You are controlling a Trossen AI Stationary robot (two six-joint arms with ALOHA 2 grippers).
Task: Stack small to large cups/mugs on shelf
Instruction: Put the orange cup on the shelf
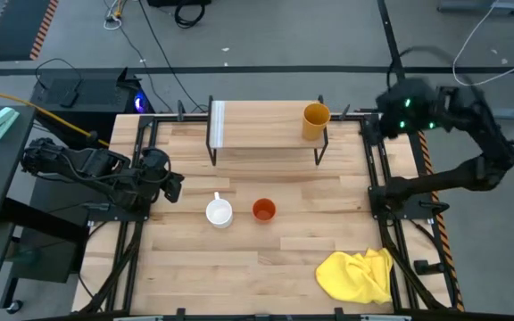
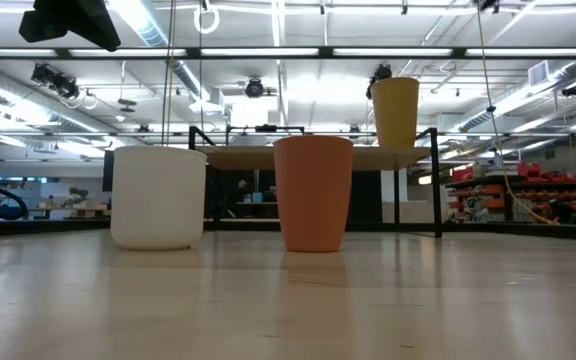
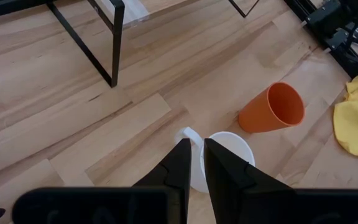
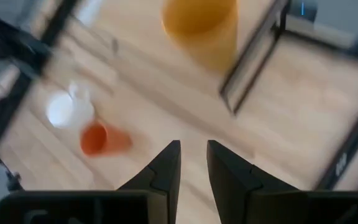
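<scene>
A yellow-orange cup [image 1: 316, 120] stands upright on the right end of the shelf [image 1: 261, 125], a low wooden board on thin black legs at the table's far side. On the table in front of it stand a white mug [image 1: 219, 212] and an orange-red cup [image 1: 264, 210], side by side and upright. My left gripper [image 3: 196, 158] hovers over the table's left edge, left of the mug and pointing down toward it, a narrow gap between its fingers and nothing in it. My right gripper [image 4: 193, 162] is high over the far right corner, open and empty, beside the shelf's right end.
A crumpled yellow cloth [image 1: 357, 275] lies at the near right corner. Black frame rails [image 1: 377, 178] run along the table's left and right edges. Bare tabletop stretches in front of the mug and the orange-red cup.
</scene>
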